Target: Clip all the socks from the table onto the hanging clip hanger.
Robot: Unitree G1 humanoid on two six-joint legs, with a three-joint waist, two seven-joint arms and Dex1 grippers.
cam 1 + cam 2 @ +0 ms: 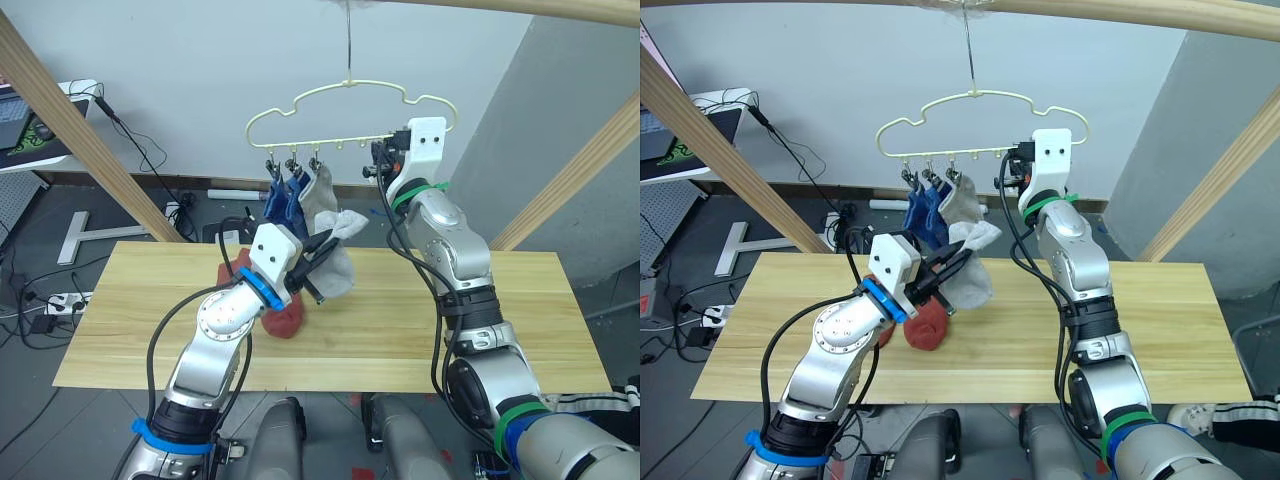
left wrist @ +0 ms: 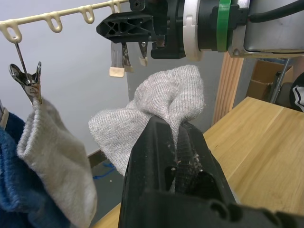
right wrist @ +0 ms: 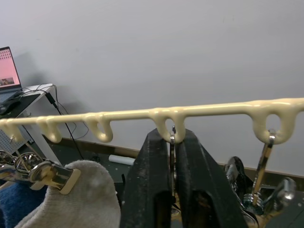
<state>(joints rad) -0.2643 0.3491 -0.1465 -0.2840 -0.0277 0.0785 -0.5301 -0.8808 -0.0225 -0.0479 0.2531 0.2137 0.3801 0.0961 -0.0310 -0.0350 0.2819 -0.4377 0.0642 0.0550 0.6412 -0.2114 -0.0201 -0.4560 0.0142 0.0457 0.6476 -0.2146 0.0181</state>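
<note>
Table (image 1: 480, 320) bears red socks (image 1: 283, 318). Hanger (image 1: 350, 110) carries two blue socks (image 1: 283, 200) and one grey. Left gripper (image 1: 322, 262) pinches a grey sock (image 1: 335, 268) aloft; right gripper (image 3: 173, 156) squeezes a clip (image 3: 173, 142).

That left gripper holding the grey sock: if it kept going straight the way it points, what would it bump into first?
Probably the right gripper at the clip hanger, though depth is unclear; the held grey sock would touch first.
</note>
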